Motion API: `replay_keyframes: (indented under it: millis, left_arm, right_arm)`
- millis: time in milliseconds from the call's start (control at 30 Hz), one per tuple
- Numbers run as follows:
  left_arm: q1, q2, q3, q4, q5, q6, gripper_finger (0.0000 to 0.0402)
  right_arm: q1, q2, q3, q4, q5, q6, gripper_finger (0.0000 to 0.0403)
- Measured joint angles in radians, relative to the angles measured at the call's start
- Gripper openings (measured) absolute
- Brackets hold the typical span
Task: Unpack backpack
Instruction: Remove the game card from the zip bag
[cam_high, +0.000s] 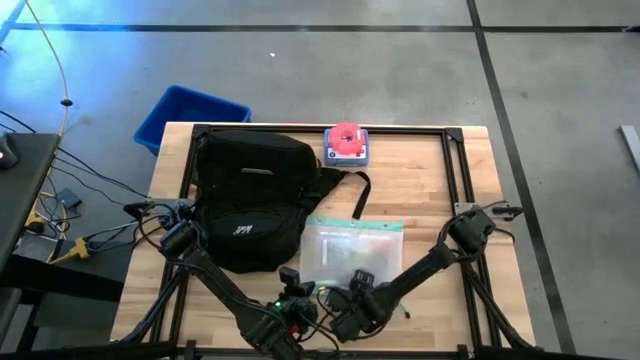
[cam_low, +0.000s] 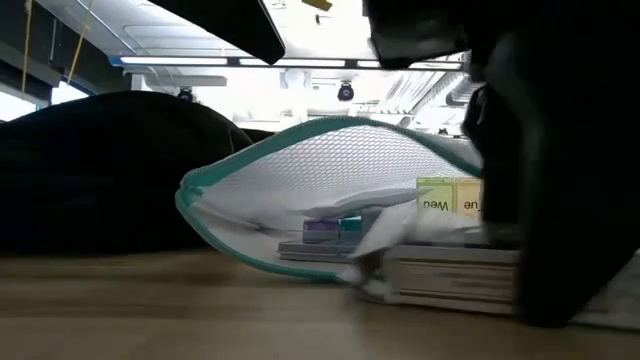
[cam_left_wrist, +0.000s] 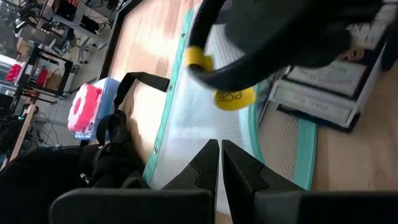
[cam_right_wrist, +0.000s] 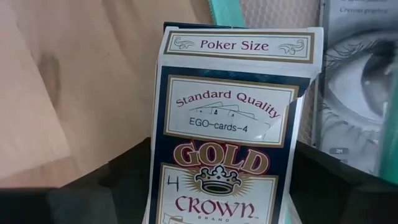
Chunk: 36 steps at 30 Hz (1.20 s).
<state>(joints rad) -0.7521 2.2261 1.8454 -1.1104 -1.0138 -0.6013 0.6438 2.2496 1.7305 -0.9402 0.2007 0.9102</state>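
Wooden worktop beneath us, our right gripper (cam_right_wrist: 217, 205) holds a card pack (cam_right_wrist: 230, 124) near the front edge, beside the mesh pouch (cam_high: 352, 250); our left gripper (cam_left_wrist: 219, 163) waits pinched shut. Behind, the backpack (cam_high: 250, 195) sits left; we judge unpacking partly done.

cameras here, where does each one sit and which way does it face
High: above the table, looking down at a slant on the backpack, mesh pouch and both arms.
Low: at tabletop height, looking level at the pouch; dark arm parts at top and right.
Left wrist: over the pouch, shut left claw at bottom.
Right wrist: close on a card box between the right claw's fingers.
Shared: high, low and left wrist views show the pouch.
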Motion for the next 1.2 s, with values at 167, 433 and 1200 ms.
replay_keyframes:
  millis: [167,433,1200]
  left_arm:
    - [0.006,0.0,0.0,-0.001,0.001,0.0,0.0]
    - [0.006,0.0,0.0,-0.001,0.001,0.0,0.0]
    - [-0.002,0.0,-0.001,-0.011,0.018,-0.06,0.0]
  right_arm:
    - [0.047,0.0,0.151,-0.21,-0.025,-0.028,0.028]
    - [0.125,-0.002,0.486,-0.547,0.061,-0.069,0.028]
    - [-0.848,-0.65,-0.759,0.115,0.166,-0.2,0.028]
